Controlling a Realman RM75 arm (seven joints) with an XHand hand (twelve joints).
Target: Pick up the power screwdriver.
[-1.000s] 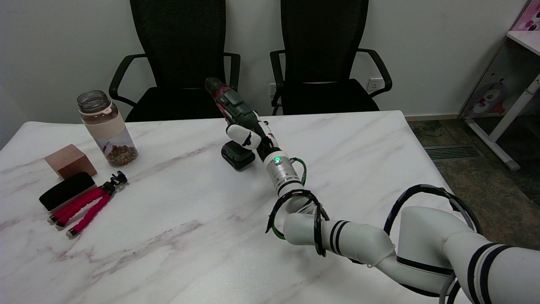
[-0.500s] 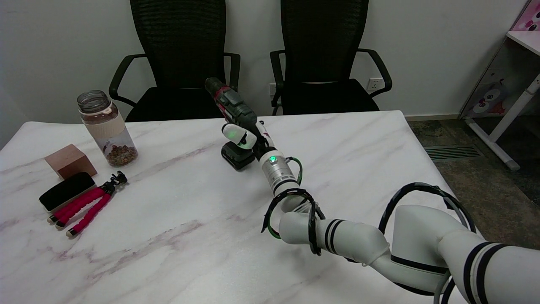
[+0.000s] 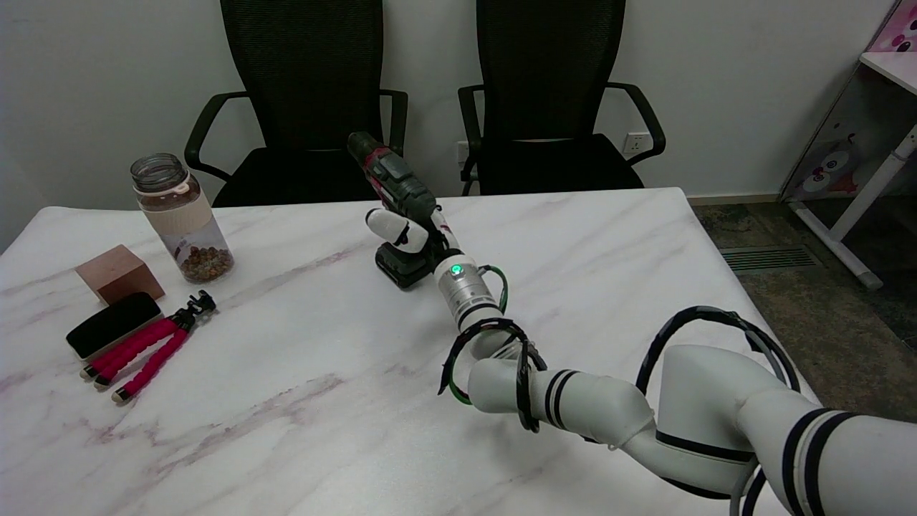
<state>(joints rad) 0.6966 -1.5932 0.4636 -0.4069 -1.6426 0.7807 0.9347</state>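
Head view, power screwdriver (image 3: 396, 188) upright on table (image 3: 286, 373), right hand (image 3: 415, 233) at its handle, fingers open.

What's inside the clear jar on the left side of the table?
The jar has a grey see-through lid and holds a shallow layer of small brown pieces at the bottom. A pale sleeve around its middle hides whatever lies behind that band.

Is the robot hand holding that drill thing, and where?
No. The robot hand is at the power screwdriver's handle, but the screwdriver stands on the table.
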